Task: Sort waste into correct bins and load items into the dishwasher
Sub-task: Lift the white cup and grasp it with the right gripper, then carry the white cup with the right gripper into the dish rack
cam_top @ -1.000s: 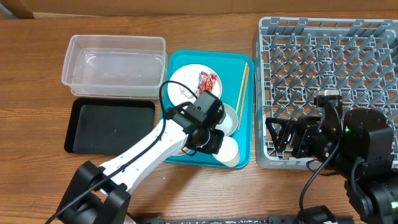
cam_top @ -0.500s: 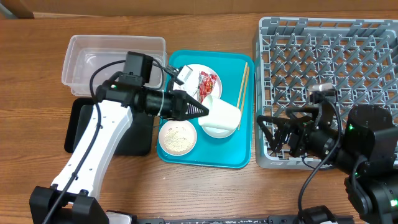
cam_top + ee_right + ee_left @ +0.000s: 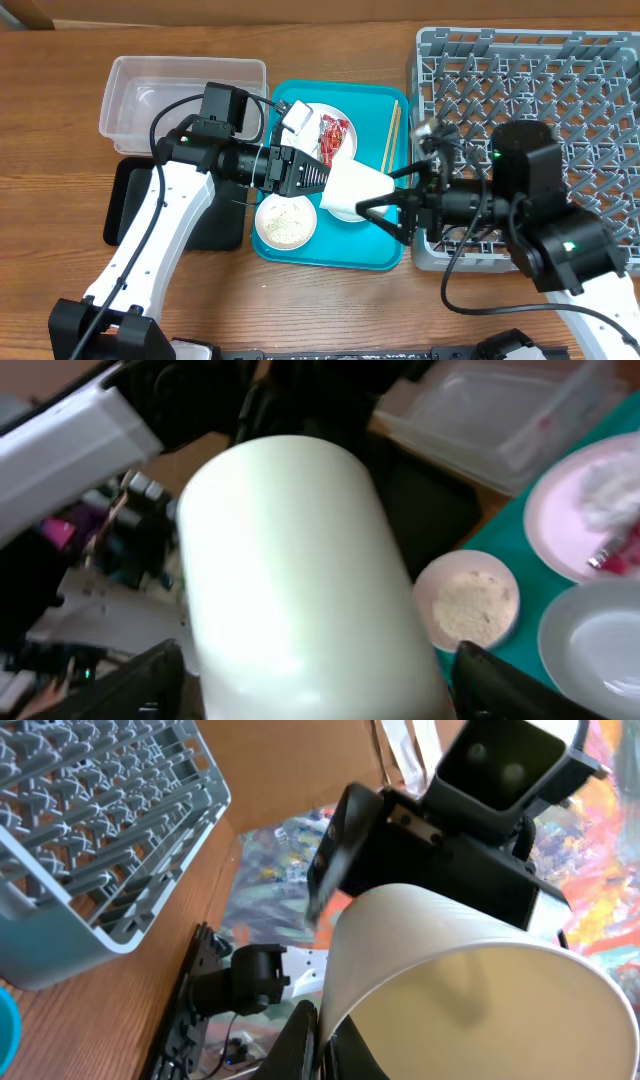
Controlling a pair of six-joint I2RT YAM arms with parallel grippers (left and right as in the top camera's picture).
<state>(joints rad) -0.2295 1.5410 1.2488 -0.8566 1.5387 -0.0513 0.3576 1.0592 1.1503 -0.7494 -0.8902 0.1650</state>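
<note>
Two claws meet at the small white cup point(image 3: 355, 188). The left gripper point(image 3: 322, 178) is clamped on its rim, and the right gripper point(image 3: 380, 198) is spread wide with a finger on either side of its base, contact unclear. Smooth and plain, the cup lies sideways above the teal tray point(image 3: 392, 250), with the bowl of rice point(image 3: 286, 221) at its seven o'clock and the grey dish rack point(image 3: 560, 80) at three.

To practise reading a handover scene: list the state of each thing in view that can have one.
white cup: on its side, held above the teal tray
left gripper: shut on white cup
right gripper: open, astride the cup
clear tub: empty
dish rack: empty where visible
small round dish: holds rice
</note>
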